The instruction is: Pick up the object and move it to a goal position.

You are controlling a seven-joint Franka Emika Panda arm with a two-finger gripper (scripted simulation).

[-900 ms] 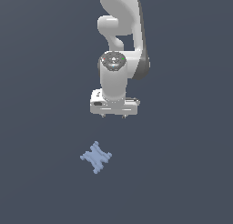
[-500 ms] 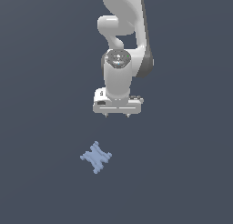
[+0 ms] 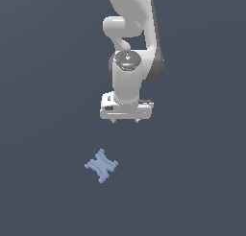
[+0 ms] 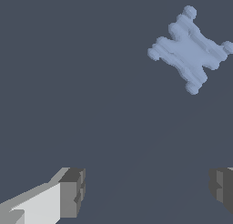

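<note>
Looking at the exterior view first: one arm (image 3: pixel 132 33), one gripper (image 3: pixel 125 121), one object (image 3: pixel 101 165), all over a plain dark grey floor (image 3: pixel 43 86). That's the whole count. The arm comes down from the top edge and the gripper points straight down, with two short finger stubs poking out under the white hand. The object is a small flat light-blue X with toothed arms, lying flat on the floor. It sits lower in the picture than the gripper and a bit toward the exterior view's left, clearly apart from it, nothing touching. It's well in from every edge of the picture, with bare floor on all sides.

Wrist view next: two fingers show up, one (image 4: pixel 68 193) white with a grey pad, the other (image 4: pixel 223 187) just a grey pad cut off by the picture edge. They stand far apart, so the jaws are spread wide, and there's only floor between them, so it isn't holding anything. The object (image 4: pixel 189 50) shows up once here too, off to one side of the gap between the pads and not lined up with it. One of its arms nearly reaches the picture edge.
</note>
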